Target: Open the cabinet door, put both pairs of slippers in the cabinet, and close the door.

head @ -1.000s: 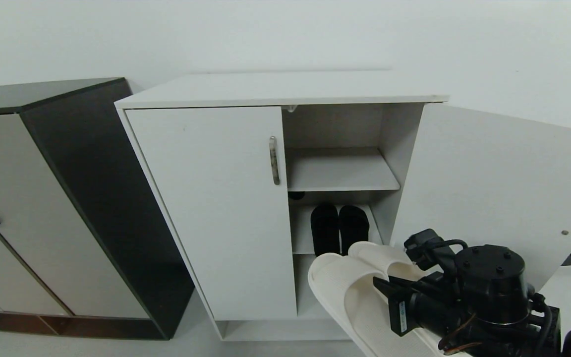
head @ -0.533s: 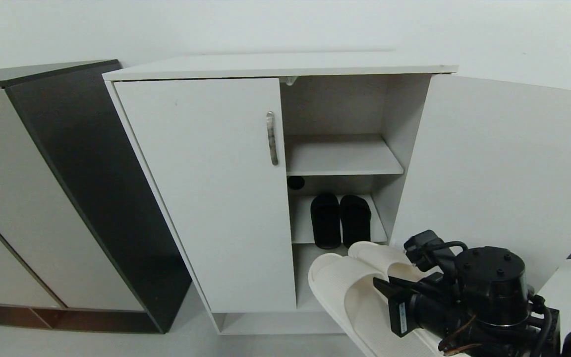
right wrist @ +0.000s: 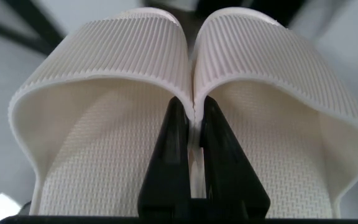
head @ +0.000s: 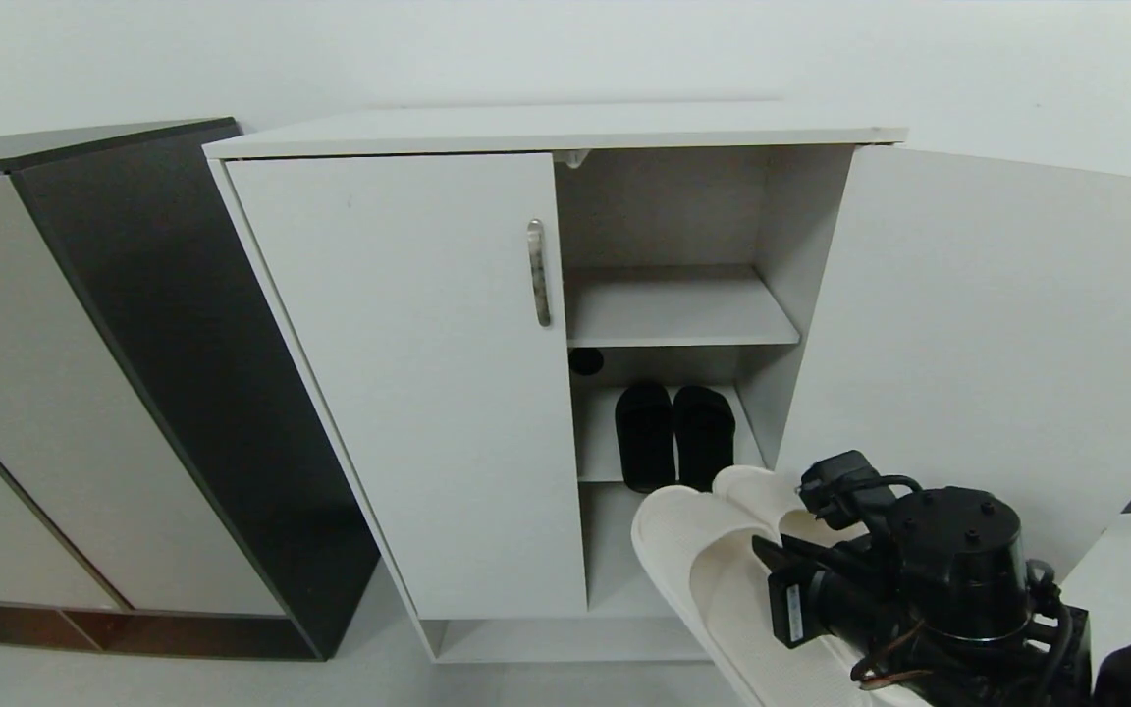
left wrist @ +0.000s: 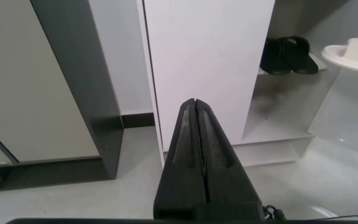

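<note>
The white cabinet point(head: 546, 123) stands with its right door point(head: 988, 334) swung open and its left door point(head: 418, 383) closed. A pair of black slippers point(head: 673, 435) sits on the middle shelf; these black slippers point(left wrist: 289, 54) also appear in the left wrist view. My right gripper point(right wrist: 191, 134) is shut on the inner straps of a pair of white slippers point(right wrist: 191, 81), held together. Those white slippers point(head: 713, 560) hang in front of the lower open compartment. My left gripper point(left wrist: 194, 102) is shut with nothing in it, low in front of the closed left door.
A dark cabinet point(head: 134, 373) with a pale door stands close to the left of the white one. The top shelf point(head: 673, 309) and the bottom compartment point(head: 615, 560) of the white cabinet hold nothing. Pale floor point(left wrist: 135, 162) lies in front.
The head camera shifted a second ago, then held still. In the last half second my right gripper with the white slippers moved slightly right.
</note>
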`<state>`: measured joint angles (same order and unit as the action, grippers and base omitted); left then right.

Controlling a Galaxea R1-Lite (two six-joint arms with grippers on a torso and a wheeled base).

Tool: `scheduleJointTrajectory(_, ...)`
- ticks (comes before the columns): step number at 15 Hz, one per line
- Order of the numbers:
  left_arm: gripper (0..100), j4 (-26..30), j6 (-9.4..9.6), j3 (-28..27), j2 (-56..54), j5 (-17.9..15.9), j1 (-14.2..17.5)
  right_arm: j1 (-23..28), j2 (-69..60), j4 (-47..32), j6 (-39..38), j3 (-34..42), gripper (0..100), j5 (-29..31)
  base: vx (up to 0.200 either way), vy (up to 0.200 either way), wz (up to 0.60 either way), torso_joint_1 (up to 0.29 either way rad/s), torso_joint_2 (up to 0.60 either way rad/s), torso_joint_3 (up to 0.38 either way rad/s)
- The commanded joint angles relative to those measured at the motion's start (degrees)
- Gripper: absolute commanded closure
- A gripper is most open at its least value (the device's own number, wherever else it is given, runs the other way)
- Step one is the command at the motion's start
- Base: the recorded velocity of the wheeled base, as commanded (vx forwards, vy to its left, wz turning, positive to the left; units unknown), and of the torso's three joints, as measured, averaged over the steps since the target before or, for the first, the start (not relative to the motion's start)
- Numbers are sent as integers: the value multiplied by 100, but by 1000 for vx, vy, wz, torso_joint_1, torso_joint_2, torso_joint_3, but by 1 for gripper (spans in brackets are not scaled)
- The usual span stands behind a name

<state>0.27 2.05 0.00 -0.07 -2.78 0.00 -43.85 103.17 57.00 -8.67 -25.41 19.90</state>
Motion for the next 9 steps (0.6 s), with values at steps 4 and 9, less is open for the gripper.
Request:
scheduleJointTrajectory(4,100,0,6,0,7,-3,0,-256,1012,48,234,-1116,100,1763,0,0,0,0,0,0)
scheduleJointTrajectory(9,100,0,-3,0,7,-3,0,-625,63,-3301,-469,-3111,100,1834,0,0,0,0,0,0)
